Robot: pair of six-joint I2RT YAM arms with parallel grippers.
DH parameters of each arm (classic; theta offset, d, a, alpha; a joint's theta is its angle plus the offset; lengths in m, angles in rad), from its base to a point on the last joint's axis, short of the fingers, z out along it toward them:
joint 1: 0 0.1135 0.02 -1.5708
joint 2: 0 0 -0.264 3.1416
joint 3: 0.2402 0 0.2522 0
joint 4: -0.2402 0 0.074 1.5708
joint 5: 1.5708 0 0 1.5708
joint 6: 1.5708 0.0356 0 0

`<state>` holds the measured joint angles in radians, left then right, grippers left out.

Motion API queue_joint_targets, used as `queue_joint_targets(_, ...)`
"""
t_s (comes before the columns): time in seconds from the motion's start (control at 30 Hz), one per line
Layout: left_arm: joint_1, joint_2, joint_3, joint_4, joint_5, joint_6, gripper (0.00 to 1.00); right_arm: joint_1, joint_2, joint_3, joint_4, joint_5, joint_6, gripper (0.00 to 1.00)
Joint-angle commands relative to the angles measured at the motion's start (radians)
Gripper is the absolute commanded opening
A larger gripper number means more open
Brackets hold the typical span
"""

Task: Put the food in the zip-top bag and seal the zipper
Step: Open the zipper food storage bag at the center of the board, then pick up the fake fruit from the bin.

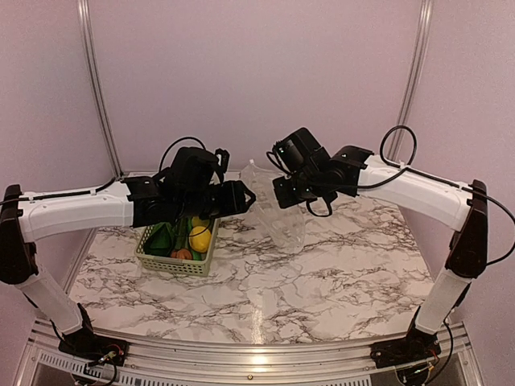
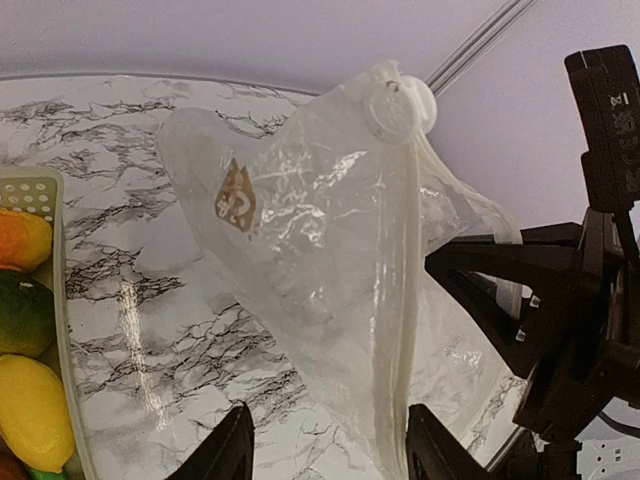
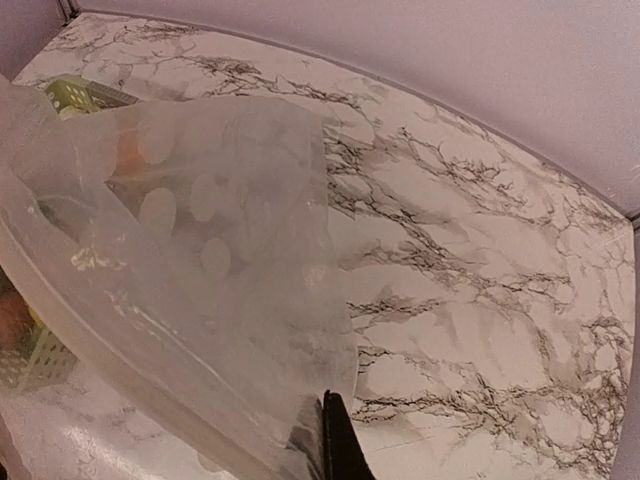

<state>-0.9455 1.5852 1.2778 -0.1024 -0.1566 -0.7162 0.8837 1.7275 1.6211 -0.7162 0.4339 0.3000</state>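
The clear dotted zip-top bag point(image 1: 282, 215) hangs above the marble table, between the two grippers. My right gripper point(image 1: 283, 193) is shut on its edge; in the right wrist view point(image 3: 325, 445) the black fingertips pinch the plastic point(image 3: 200, 250). My left gripper point(image 2: 330, 450) is open, its fingers either side of the bag's lower edge, with the whitish zipper strip point(image 2: 400, 300) running down between them. I cannot tell if they touch it. The food lies in the pale green basket point(image 1: 153, 256): yellow lemon point(image 1: 200, 238), orange piece point(image 1: 183, 254), green pieces point(image 1: 163, 239).
The basket point(image 2: 48, 195) sits left of the bag, holding the lemon point(image 2: 30, 410), an orange piece point(image 2: 20, 238) and a green one point(image 2: 20, 315). A white round tab point(image 2: 400, 100) sits at the bag's top corner. Purple walls close the back and sides.
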Motion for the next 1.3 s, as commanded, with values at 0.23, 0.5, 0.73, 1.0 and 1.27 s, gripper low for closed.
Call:
queue_joint_targets(0.23, 0.005, -0.106, -0.05, -0.109, -0.121, 0.162, 0.68, -0.168, -0.056, 0.028, -0.052, 0.026, -0.061, 0.0)
queue_joint_targets(0.5, 0.054, -0.144, -0.106, -0.238, -0.166, 0.06, 0.7, -0.266, -0.089, 0.046, -0.063, 0.095, -0.141, 0.0)
queue_joint_targets(0.73, 0.16, -0.15, -0.176, -0.303, -0.109, -0.115, 0.69, -0.257, -0.066, -0.088, 0.006, -0.142, -0.065, 0.0)
queue_joint_targets(1.0, 0.205, -0.062, -0.125, -0.352, -0.026, -0.103, 0.74, -0.202, 0.017, -0.164, 0.06, -0.296, -0.016, 0.0)
queue_joint_targets(1.27, 0.238, -0.005, -0.108, -0.352, 0.004, -0.136, 0.7, -0.189, 0.034, -0.155, 0.066, -0.34, -0.019, 0.0)
